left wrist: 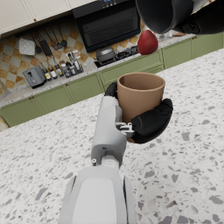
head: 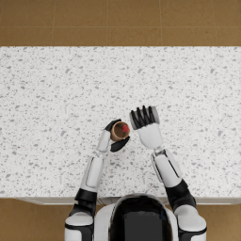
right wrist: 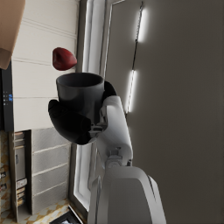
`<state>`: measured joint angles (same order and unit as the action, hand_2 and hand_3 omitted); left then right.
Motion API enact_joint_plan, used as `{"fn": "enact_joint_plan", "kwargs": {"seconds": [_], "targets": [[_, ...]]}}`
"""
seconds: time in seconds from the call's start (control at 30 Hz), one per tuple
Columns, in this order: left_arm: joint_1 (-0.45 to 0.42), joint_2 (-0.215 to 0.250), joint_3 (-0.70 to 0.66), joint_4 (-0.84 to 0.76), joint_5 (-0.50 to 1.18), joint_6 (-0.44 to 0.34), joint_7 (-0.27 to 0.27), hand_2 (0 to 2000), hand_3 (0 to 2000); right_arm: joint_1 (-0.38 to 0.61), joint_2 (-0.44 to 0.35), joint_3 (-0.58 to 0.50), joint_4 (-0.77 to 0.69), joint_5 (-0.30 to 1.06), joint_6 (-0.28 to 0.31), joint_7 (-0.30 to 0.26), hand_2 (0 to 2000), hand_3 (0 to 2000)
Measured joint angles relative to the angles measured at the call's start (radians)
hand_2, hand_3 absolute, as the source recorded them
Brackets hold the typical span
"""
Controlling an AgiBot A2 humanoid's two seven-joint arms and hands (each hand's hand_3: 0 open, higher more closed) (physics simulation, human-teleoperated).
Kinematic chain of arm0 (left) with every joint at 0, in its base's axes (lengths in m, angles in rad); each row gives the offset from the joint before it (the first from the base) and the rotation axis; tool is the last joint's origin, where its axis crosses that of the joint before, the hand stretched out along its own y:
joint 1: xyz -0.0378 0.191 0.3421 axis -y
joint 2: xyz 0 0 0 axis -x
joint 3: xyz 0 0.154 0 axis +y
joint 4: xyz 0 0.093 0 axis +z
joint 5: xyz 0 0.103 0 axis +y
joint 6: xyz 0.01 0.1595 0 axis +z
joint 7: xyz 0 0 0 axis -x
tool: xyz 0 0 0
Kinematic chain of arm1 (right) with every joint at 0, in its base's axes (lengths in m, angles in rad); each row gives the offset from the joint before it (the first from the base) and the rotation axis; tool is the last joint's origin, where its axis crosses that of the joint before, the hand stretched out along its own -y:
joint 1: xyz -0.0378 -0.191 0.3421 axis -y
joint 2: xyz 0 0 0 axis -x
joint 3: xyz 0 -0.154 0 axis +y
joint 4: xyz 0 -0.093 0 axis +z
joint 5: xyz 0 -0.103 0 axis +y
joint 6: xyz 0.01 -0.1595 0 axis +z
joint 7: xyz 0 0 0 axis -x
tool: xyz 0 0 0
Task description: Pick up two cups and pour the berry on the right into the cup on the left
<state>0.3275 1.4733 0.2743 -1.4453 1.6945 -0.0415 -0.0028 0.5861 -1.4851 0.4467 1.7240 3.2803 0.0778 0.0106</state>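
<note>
Now the berry point(left wrist: 148, 42) is out of the dark cup point(right wrist: 80, 97) and in the air, just past its rim and above the open mouth of the brown cup point(left wrist: 140, 95). It looks small, light and smooth, likely to bounce on landing. Both cups seem stiff and light, best held around the wall, as they are: the left hand point(left wrist: 148, 122) wraps the upright brown cup, the right hand point(right wrist: 72, 120) grips the tipped dark one, which looks empty as far as I can see inside.

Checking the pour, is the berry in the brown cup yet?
Not yet: the berry hangs in mid-air between the dark cup and the brown cup.
</note>
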Motion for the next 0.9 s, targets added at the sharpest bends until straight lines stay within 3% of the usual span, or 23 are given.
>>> {"fn": "enact_joint_plan", "kwargs": {"seconds": [0.27, 0.9], "targets": [[-0.003, 0.009, -0.011, 0.006, 0.0, 0.002, 0.001, 2000, 1280, -0.01, -0.015, -0.006, -0.009, 0.21, 0.001, 0.0, 2000, 1280], [-0.004, 0.015, -0.034, -0.005, 0.0, 0.0, 0.001, 2000, 1280, -0.02, -0.024, -0.026, -0.011, 0.24, 0.001, -0.001, 2000, 1280]]}}
